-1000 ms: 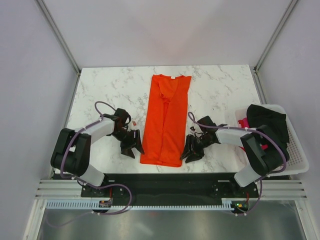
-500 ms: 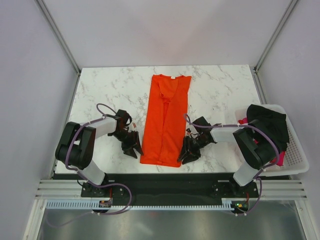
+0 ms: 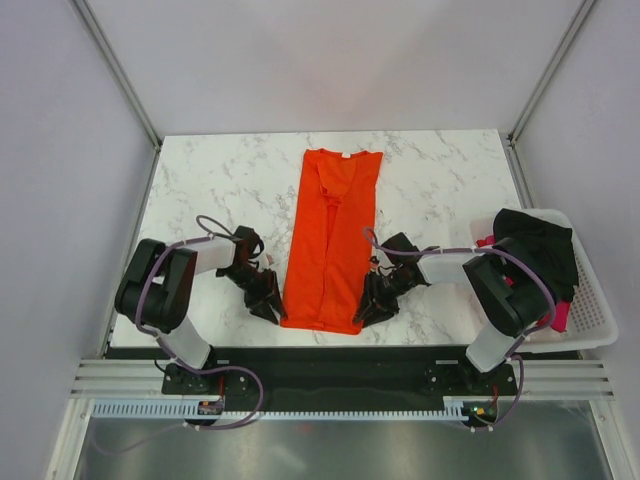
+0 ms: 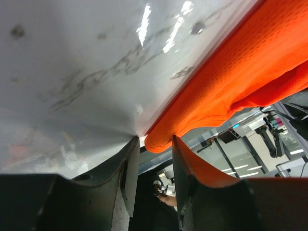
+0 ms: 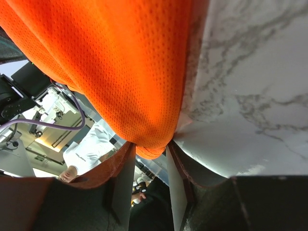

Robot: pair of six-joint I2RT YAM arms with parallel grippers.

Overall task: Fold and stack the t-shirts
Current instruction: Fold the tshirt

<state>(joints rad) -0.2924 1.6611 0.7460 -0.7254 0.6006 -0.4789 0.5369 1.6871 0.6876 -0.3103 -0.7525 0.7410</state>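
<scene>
The orange-red t-shirt [image 3: 330, 240] lies folded into a long strip down the middle of the marble table [image 3: 220, 180], with its neck label at the far end. My left gripper [image 3: 272, 308] is low at the shirt's near left corner. In the left wrist view the hem corner [image 4: 161, 142] sits between the open fingertips [image 4: 131, 159]. My right gripper [image 3: 368, 310] is at the near right corner. In the right wrist view the hem [image 5: 154, 120] bulges between its open fingers [image 5: 126, 168]. A black t-shirt [image 3: 535, 240] and some pink cloth [image 3: 487, 245] lie in the basket.
The white mesh basket [image 3: 590, 310] stands off the table's right edge, beside the right arm. The table's near edge runs just on my side of both grippers, with the black base rail [image 3: 320, 365] below it.
Both grippers have moved inward and slightly nearer, closing in on the shirt's near corners. The shirt itself has not moved.
</scene>
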